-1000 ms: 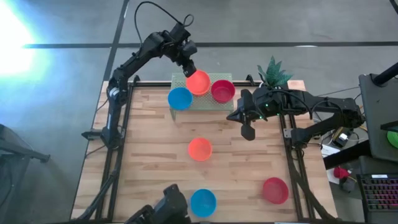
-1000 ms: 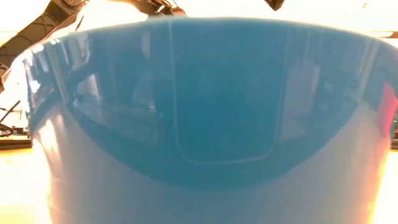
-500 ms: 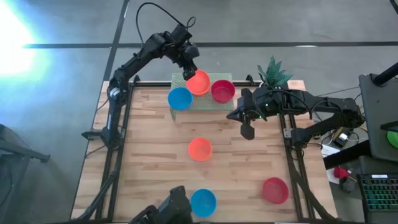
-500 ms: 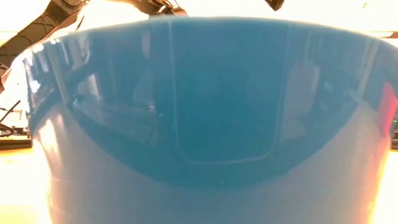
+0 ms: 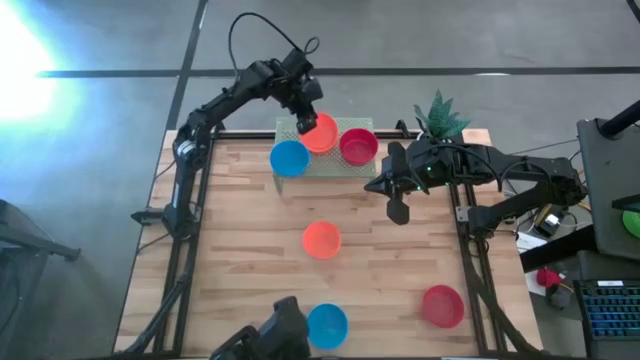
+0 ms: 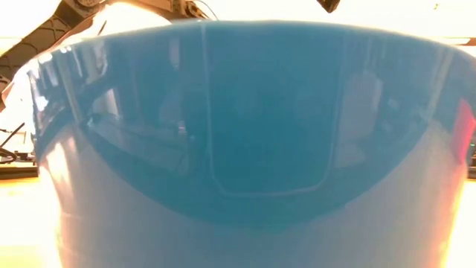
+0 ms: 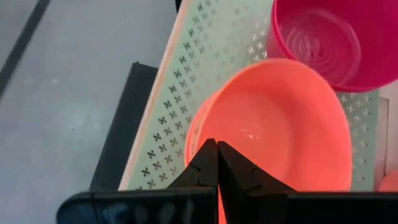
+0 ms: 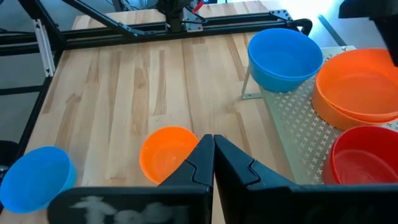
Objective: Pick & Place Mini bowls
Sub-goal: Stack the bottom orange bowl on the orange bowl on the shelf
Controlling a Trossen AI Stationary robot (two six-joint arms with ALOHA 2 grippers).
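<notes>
**Left claw pinched together over the orange bowl on the perforated tray**

The low view is almost wholly blocked by a blue bowl (image 6: pixel 245 141) standing right against the lens; only slivers of arm show above its rim, too little to tell which arm.

From above, the left gripper (image 5: pixel 305 125) reaches out over the far edge of the table, wrist bent down, its tip at the rim of the orange bowl (image 5: pixel 322 135) on the pale perforated tray (image 5: pixel 310 162). In the left wrist view its fingers (image 7: pixel 205 165) meet with no gap, and the bowl's near rim appears to lie just behind them rather than between them, though the fingers hide that spot.

On the tray a red bowl (image 5: pixel 358 146) sits just beside the orange one, and a second blue bowl (image 5: pixel 289 157) stands at the tray's left end.

The right gripper (image 5: pixel 398 212) hangs above the table's right side, fingers pressed together on nothing. Another orange bowl (image 5: pixel 321 240) sits mid-table; a second red bowl (image 5: pixel 441 305) lies near the front right corner.
</notes>
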